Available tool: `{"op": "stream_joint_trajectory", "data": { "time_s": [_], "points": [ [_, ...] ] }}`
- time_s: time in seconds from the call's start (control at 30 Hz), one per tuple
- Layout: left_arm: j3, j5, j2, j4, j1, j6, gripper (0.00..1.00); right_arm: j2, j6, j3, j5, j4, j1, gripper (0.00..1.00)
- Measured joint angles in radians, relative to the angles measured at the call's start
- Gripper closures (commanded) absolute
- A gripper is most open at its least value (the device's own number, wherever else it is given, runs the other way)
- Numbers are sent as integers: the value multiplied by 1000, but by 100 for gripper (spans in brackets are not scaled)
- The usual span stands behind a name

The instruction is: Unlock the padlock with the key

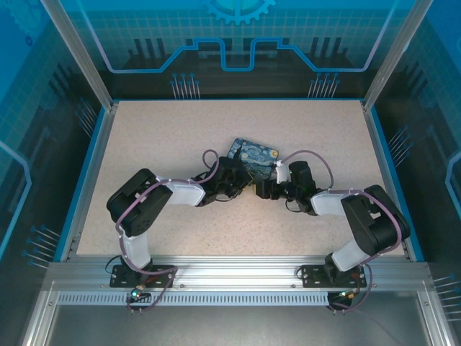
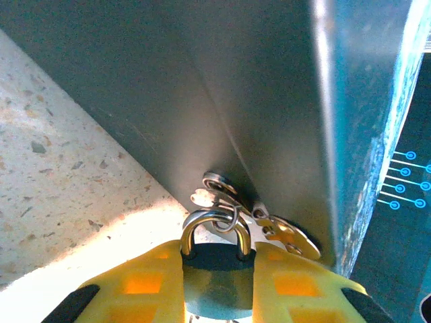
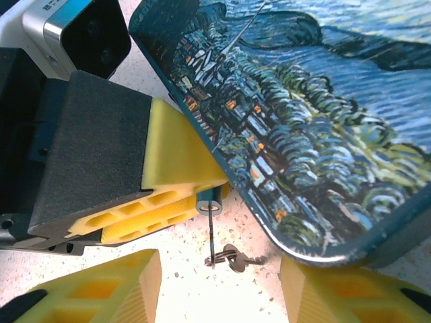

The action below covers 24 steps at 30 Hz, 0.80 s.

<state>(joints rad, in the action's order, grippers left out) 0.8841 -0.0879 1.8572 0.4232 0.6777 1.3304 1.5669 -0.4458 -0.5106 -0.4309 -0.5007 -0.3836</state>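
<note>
My left gripper (image 2: 219, 259) is shut on the small blue-teal padlock (image 2: 215, 279). Its silvery shackle (image 2: 214, 222) is closed and passes through a wire ring on the tin's metal hasp (image 2: 286, 235). In the right wrist view the padlock's bottom end (image 3: 214, 203) pokes out from the left gripper's yellow fingers (image 3: 178, 161). The thin key (image 3: 214, 235) sticks straight out of its keyhole. A key ring with a second small key (image 3: 237, 259) hangs from it. My right gripper (image 3: 219, 289) stands open around the key, with neither finger touching it.
The dark blue tin with the starry-night print (image 1: 258, 157) lies mid-table, tilted up at the padlock side, and its edge (image 3: 316, 168) sits just right of the key. Both grippers meet at its near edge (image 1: 252, 189). Speckled tabletop (image 1: 144, 144) spreads all around.
</note>
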Motion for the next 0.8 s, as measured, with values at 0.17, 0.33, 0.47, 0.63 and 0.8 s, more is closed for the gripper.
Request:
{"op": "stream_joint_trajectory", "data": {
  "time_s": [0.17, 0.33, 0.47, 0.63, 0.8],
  "points": [
    [0, 0, 0, 0, 0, 0, 98, 45, -8, -1, -3, -18, -16, 57],
    [0, 0, 0, 0, 0, 0, 98, 57, -18, -2, -13, -31, -26, 69],
    [0, 0, 0, 0, 0, 0, 98, 57, -19, -2, -19, -44, -30, 72],
    [0, 0, 0, 0, 0, 2, 98, 57, -19, -7, -19, -47, -31, 79],
    [0, 0, 0, 0, 0, 4, 98, 57, -19, -27, -15, -46, -32, 87]
  ]
}}
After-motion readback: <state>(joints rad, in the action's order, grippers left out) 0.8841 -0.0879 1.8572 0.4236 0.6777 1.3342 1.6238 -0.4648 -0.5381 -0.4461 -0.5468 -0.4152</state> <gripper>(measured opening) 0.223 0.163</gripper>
